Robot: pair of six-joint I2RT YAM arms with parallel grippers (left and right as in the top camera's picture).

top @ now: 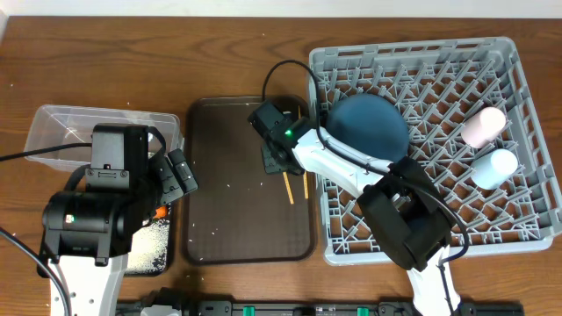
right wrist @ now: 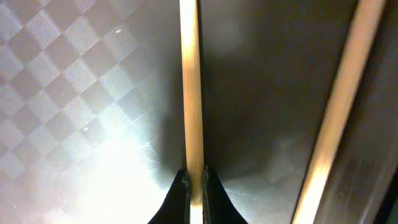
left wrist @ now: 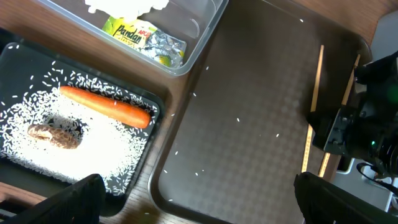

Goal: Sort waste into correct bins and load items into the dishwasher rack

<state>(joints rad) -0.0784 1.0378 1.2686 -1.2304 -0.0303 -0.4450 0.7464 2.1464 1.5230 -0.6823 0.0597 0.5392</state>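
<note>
The right pincer is clamped on a wooden chopstick, plain only in its own wrist view, the second chopstick lying free beside it on the serving tray. The left pincer hangs wide apart and empty, its camera showing the carrot, brownish lump and rice in the black tray and the wrapper in the clear tub; overhead adds the blue plate, pink cup and pale blue cup in the grey rack.

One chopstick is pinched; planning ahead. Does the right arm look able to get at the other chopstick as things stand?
Probably not yet: the right tool is shut on the pinched chopstick. The other chopstick lies uncovered beside it on the brown tray.
</note>
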